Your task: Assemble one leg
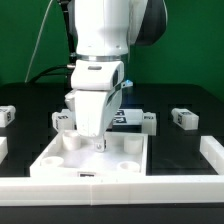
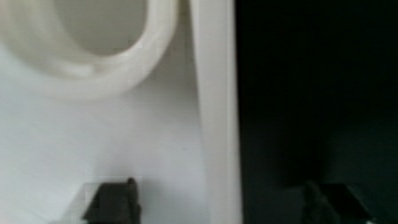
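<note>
The large white tray-like panel (image 1: pixel 140 166) lies at the table's middle front. My gripper (image 1: pixel 97 141) points straight down at its far part. In the wrist view my gripper (image 2: pixel 222 200) is open; one dark fingertip (image 2: pixel 116 200) is over the panel's floor and the other is over the black table, with the panel's wall (image 2: pixel 215 120) between them. A round socket (image 2: pixel 111 55) shows ahead of the fingers. Small white legs with tags lie behind the panel: one at the exterior view's right (image 1: pixel 183 117), one nearer the middle (image 1: pixel 148 121) and one at the left (image 1: pixel 64 120).
The marker board (image 1: pixel 126 118) lies behind the panel, partly hidden by the arm. Another small tagged block (image 1: pixel 5 115) sits at the far left edge. A white rail runs along the front (image 1: pixel 110 191) and up the right side (image 1: pixel 212 152).
</note>
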You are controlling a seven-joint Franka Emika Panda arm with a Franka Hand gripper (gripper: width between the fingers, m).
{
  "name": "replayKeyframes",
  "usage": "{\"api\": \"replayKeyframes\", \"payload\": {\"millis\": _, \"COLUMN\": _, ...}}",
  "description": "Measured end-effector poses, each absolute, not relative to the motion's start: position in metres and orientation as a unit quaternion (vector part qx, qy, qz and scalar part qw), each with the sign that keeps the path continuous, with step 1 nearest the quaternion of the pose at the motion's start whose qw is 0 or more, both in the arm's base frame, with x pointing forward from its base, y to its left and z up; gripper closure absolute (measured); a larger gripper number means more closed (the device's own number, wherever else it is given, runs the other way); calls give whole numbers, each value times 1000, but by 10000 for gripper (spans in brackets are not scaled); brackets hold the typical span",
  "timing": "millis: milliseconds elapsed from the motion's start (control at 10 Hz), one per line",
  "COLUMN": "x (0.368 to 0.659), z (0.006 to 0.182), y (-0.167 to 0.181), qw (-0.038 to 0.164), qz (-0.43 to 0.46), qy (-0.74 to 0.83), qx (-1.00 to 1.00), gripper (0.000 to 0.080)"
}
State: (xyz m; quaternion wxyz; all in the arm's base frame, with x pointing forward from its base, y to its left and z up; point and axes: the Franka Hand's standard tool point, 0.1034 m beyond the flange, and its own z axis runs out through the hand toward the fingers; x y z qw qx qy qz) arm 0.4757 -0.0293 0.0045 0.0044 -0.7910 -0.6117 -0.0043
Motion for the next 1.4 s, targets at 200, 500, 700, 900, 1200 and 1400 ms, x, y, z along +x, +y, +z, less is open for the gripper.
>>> {"api": "replayKeyframes", "payload": {"millis": 200, "x": 476, "z": 4, "y": -29, "qw": 5, "qz": -4, "qy": -612, "qx": -791, "gripper": 585}}
{"api": "replayKeyframes", "payload": {"millis": 500, "x": 474, "z": 4, "y": -29, "qw": 5, "qz": -3, "qy": -612, "qx": -791, "gripper": 750}}
{"api": "replayKeyframes", "payload": {"millis": 700, "x": 474, "z": 4, "y": -29, "qw": 5, "qz": -3, "qy": -612, "qx": -791, "gripper": 750}}
{"api": "replayKeyframes", "payload": {"millis": 900, "x": 474, "z": 4, "y": -29, "qw": 5, "qz": -3, "qy": -612, "qx": -791, "gripper": 750}}
{"api": "replayKeyframes", "payload": {"millis": 1200, "x": 476, "z": 5, "y": -23, "qw": 1, "qz": 1, "qy": -654, "qx": -756, "gripper": 750}}
{"api": "replayKeyframes", "payload": {"millis": 1400, "x": 478, "z": 5, "y": -11, "qw": -2, "qz": 1, "qy": -697, "qx": -717, "gripper": 749}}
